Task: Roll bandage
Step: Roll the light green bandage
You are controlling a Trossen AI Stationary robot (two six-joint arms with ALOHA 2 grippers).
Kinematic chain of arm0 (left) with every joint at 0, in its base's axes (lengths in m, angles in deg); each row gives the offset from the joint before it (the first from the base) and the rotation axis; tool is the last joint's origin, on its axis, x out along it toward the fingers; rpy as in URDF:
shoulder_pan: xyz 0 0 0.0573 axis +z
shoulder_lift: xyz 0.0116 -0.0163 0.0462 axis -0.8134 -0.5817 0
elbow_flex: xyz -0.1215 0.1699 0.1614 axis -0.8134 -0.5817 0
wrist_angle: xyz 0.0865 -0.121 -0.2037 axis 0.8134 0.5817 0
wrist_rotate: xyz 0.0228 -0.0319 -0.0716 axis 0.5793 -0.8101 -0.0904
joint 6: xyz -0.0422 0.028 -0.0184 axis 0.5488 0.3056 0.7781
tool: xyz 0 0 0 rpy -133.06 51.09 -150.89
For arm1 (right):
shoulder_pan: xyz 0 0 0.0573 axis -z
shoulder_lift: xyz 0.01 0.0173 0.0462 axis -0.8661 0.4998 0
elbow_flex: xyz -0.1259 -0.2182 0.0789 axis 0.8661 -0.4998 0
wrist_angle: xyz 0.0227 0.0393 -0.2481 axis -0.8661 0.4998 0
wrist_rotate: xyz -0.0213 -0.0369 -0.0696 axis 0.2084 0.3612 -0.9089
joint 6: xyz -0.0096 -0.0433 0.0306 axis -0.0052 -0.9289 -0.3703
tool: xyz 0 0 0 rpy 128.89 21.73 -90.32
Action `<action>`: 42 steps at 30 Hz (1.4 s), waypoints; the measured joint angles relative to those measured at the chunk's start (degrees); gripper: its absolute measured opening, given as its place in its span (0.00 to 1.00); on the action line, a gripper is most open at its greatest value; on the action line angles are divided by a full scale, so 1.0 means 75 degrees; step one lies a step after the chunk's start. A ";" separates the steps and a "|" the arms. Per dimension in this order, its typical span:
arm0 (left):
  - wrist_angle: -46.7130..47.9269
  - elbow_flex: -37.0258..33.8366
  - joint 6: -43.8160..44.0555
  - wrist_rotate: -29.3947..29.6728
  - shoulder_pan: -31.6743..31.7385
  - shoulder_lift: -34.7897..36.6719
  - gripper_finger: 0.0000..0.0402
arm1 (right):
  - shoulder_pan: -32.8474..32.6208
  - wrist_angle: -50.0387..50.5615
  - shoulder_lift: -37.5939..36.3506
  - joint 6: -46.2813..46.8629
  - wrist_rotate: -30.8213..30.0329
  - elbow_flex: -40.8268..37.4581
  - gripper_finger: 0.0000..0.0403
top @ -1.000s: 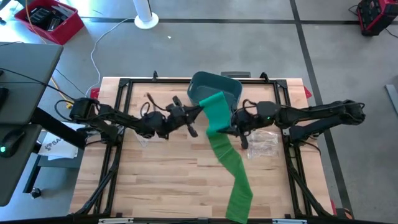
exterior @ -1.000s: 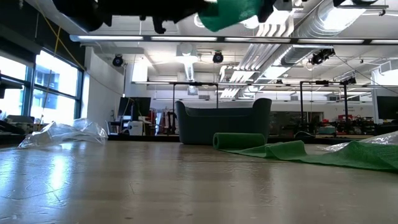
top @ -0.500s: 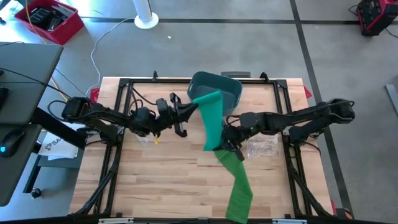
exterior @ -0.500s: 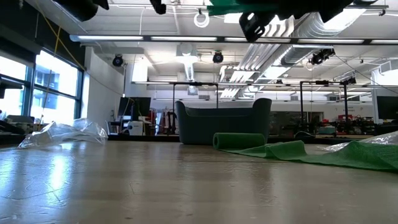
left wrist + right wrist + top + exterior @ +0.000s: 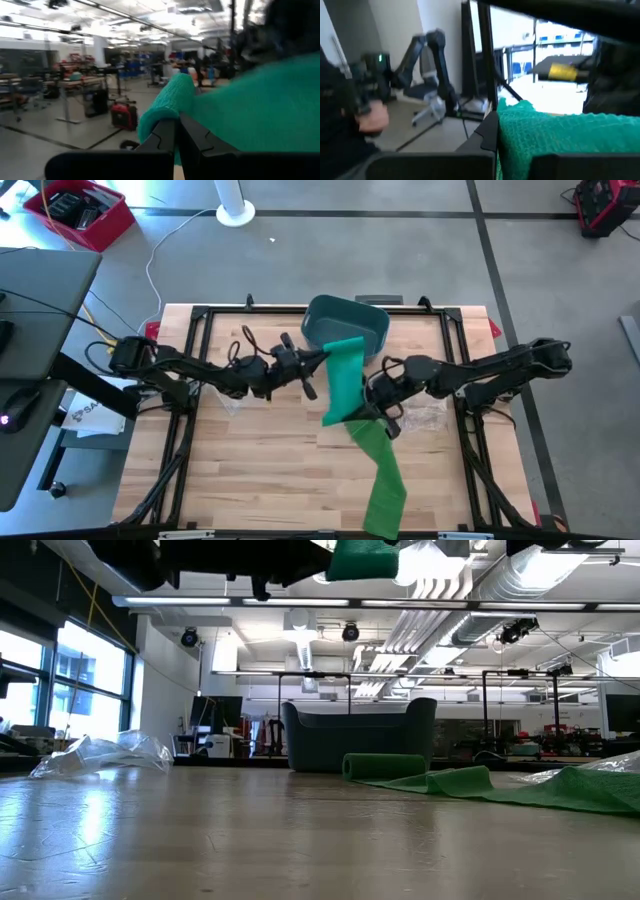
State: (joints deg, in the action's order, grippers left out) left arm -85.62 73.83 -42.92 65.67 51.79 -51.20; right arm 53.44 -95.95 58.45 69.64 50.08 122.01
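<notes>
Hanging in the air over the worktop (image 5: 260,450), the green bandage (image 5: 345,375) is held up at two spots. The left gripper (image 5: 322,356) pinches its top end near the bin (image 5: 370,320). The right gripper (image 5: 372,412) pinches it lower down. Another green bandage lies across the wood to the front edge.

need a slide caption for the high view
Both end effectors, left and right, hold a green bandage lifted above the wooden table.

A green bandage (image 5: 470,783) trails across the bench's middle, beside a dark bin (image 5: 360,735); crumpled plastic (image 5: 100,753) lies far left.
</notes>
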 joint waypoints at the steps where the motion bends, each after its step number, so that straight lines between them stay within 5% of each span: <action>1: 0.0008 0.0000 0.0000 -0.0046 -0.0030 -0.0051 0.00 | 0.0053 -0.0047 -0.0081 0.0049 -0.0054 0.0000 0.00; 9: 0.0198 0.0000 -0.0071 -0.0250 -0.0203 -0.0077 0.00 | 0.0376 0.0315 -0.0971 0.0142 -0.1484 0.0000 0.00; 24: 0.1084 0.0000 0.0280 -0.0767 -0.0200 -0.0074 0.00 | 0.1246 0.0382 -0.1181 0.0491 -0.1737 0.0000 0.00; 31: 0.1495 0.0000 0.0280 -0.1976 -0.0229 -0.0074 0.00 | 0.1724 0.0479 -0.1183 0.0543 -0.1737 0.0000 0.00; 42: 0.1702 0.0000 0.0268 -0.2437 -0.0410 -0.0074 0.00 | 0.2550 0.1275 -0.1180 0.0881 -0.1946 0.0000 0.00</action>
State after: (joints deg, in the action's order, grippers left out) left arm -72.86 73.83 -40.91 47.39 48.71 -51.75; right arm 72.56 -86.39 49.60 76.25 35.48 122.01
